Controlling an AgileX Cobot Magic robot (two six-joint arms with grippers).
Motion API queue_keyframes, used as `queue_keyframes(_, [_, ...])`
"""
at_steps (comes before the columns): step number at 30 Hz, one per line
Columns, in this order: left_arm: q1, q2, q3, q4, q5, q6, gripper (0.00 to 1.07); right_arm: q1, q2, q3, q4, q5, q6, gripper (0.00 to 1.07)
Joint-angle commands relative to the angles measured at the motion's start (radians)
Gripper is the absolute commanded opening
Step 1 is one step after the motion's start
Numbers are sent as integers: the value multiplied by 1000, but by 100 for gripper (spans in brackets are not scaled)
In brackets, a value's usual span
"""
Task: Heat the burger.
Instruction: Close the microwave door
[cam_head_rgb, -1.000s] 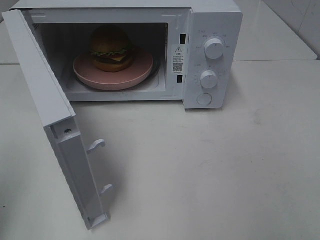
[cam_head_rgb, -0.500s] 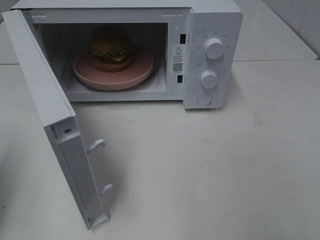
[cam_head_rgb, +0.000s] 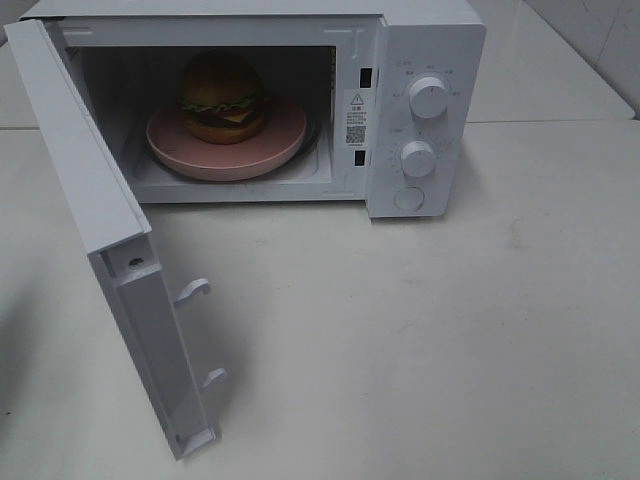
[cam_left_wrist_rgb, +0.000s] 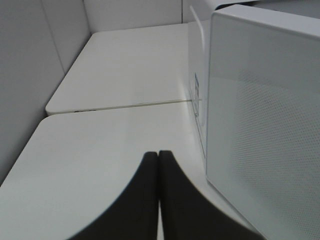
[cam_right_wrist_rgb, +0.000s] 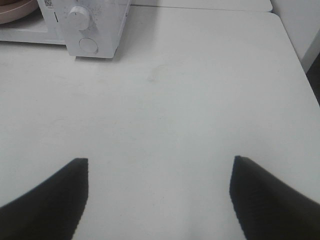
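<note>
Burger (cam_head_rgb: 222, 95) sits on pink plate (cam_head_rgb: 285, 140) inside microwave (cam_head_rgb: 430, 40), door (cam_head_rgb: 80, 170) wide open. Left gripper (cam_left_wrist_rgb: 158, 153) pinched together, empty, just beside door's outer face; right gripper (cam_right_wrist_rgb: 160, 161) spread apart over table (cam_right_wrist_rgb: 200, 75). Next step looks like left pushing door closed, then setting dials (cam_head_rgb: 428, 97)

White box-shaped microwave oven (cam_head_rgb: 420, 100) at 12 o'clock: far part of its roof is cut by the frame edge. Inside it, the tall burger with glossy golden-brown bun (cam_head_rgb: 222, 97) has its crown in shadow and its rear side hidden. Round pink plate (cam_head_rgb: 285, 140): far rim hidden behind the burger. Warning sticker with QR code (cam_head_rgb: 355, 118) and the print round the white dials (cam_head_rgb: 428, 97) are too small to read. In the left wrist view the black left gripper (cam_left_wrist_rgb: 158, 154) is blurred and its finger bases are cut off (only the tips show). Small blue label (cam_left_wrist_rgb: 196, 82) illegible. In the right wrist view the black right gripper (cam_right_wrist_rgb: 159, 160) is cut likewise. There the microwave oven is mostly out of frame and the plate is a mere sliver.
</note>
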Motion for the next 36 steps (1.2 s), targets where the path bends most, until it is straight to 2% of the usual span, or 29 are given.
queue_keyframes(1, [-4,132,2,96,-211,-10,0,-6,-27,-1,2,-7,-3,75])
queue_keyframes(3, [-4,164,2,116,-245,-16,0,-6,-27,-1,2,-7,-3,75])
queue_keyframes(4, [-4,218,-1,138,-287,-48,0,-6,-27,-1,2,-7,-3,75])
queue_keyframes(5, [-4,218,-1,138,-287,-48,0,-6,-27,-1,2,-7,-3,75])
queue_keyframes(7, [-4,299,-5,150,-372,-106,0,-6,-27,-1,2,-7,-3,75])
queue_keyframes(8, [-4,299,-5,150,-372,-106,0,-6,-27,-1,2,-7,-3,75])
queue_keyframes(10, [-5,365,-5,150,-457,-140,0,-6,-27,-1,2,-7,-3,75])
queue_keyframes(14, [-26,424,-7,151,-516,-143,0,-6,-27,-1,2,-7,-3,75])
queue_keyframes(18, [-109,497,-51,151,-527,-139,0,-6,-27,-1,2,-7,-3,75])
queue_keyframes(19, [-109,497,-51,151,-527,-139,0,-6,-27,-1,2,-7,-3,75])
queue_keyframes(20, [-146,525,-74,150,-526,-139,0,-6,-27,-1,2,-7,-3,75])
queue_keyframes(27, [-231,570,-124,146,-525,-139,0,-6,-27,-1,2,-7,-3,75])
queue_keyframes(30, [-267,585,-151,133,-520,-139,0,-6,-27,-1,2,-7,-3,75])
queue_keyframes(36, [-352,620,-224,49,-517,-138,0,-6,-27,-1,2,-7,-2,75])
